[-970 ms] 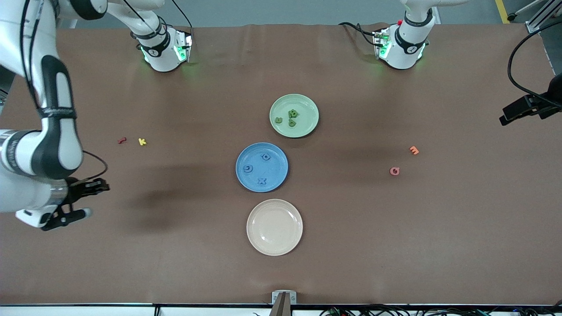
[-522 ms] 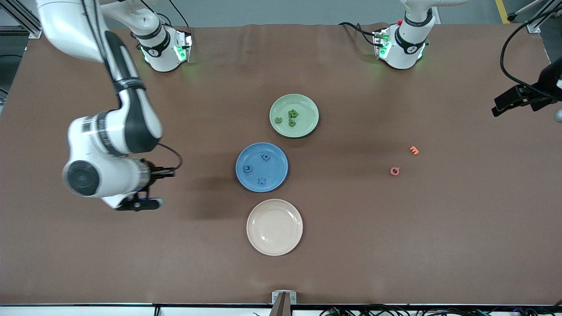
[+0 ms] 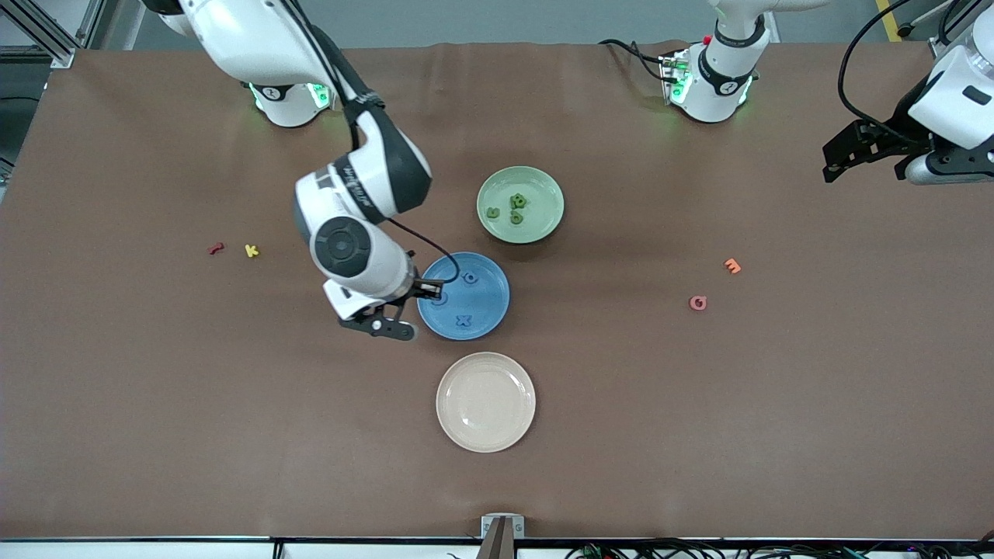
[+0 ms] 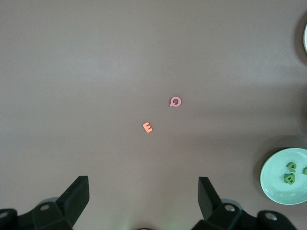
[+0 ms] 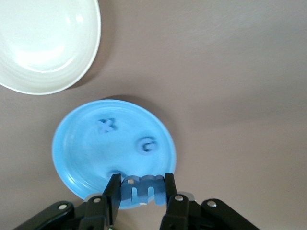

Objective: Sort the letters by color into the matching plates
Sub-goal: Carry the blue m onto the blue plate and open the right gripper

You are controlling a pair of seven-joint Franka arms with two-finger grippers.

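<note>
Blue letter (image 5: pixel 142 188), chunky, pinched between the fingers (image 5: pixel 113 191) of the right gripper (image 3: pixel 405 308). That gripper hangs over the rim of the blue plate (image 3: pixel 489 307) on the side toward the right arm's end of the table. In the right wrist view the held letter sits over the plate's edge, apart from the letters lying inside.

Blue plate, mid-table: blue X (image 3: pixel 463 319) in its part nearest the front camera, a round blue letter (image 3: pixel 470 277) in the part nearest the bases; the wrist view also shows a blue C (image 5: pixel 147 145) lying flat in the plate, well apart from the X.

Pale green plate (image 3: pixel 543 189) lies farther from the front camera than the blue plate, close to it but apart. Three green letters (image 3: pixel 516 201) clustered near its middle; shapes too small to read.

Cream plate (image 3: pixel 455 419) lies nearer the front camera than the blue plate, nothing in it.

Left gripper (image 3: pixel 864 149) waits high over the left arm's end of the table, fingers spread wide with nothing between them. Beneath it, on bare brown table: orange E (image 3: pixel 732 266) and pink Q (image 3: pixel 698 303), near each other, not touching.

Toward the right arm's end: red letter (image 3: pixel 216 248) and yellow K (image 3: pixel 251 250), side by side, well apart from the plates
</note>
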